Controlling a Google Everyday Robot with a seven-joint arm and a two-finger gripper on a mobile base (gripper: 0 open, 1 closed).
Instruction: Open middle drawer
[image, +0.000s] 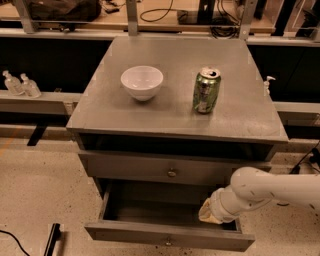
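The grey cabinet (150, 117) fills the middle of the scene, with its flat top toward the far side and its drawer fronts facing near. The robot's white arm (272, 186) comes in from the right at drawer height.

The middle drawer (150, 232) stands pulled well out toward the near side. Its front sits clearly ahead of the cabinet face and its dark inside is open to view. Above it, the uppermost drawer front (130, 167) is closed and flush. Nothing of a lowest drawer shows below.

On the top, a white bowl (142, 82) sits left of centre and a green can (206, 90) sits right of centre. The two are well apart and both are upright.

The gripper (210, 216) is low at the right end of the open drawer, just inside or against its right side and behind the front. It is away from the small round knob (167, 243) at the front's centre. I cannot tell whether it is wide or narrow, but I see nothing held in it.

In my judgement the task is nearly or wholly done, since the drawer is open by most of its depth. What seems left is at most a last bit of travel, then lifting the gripper clear of the drawer.
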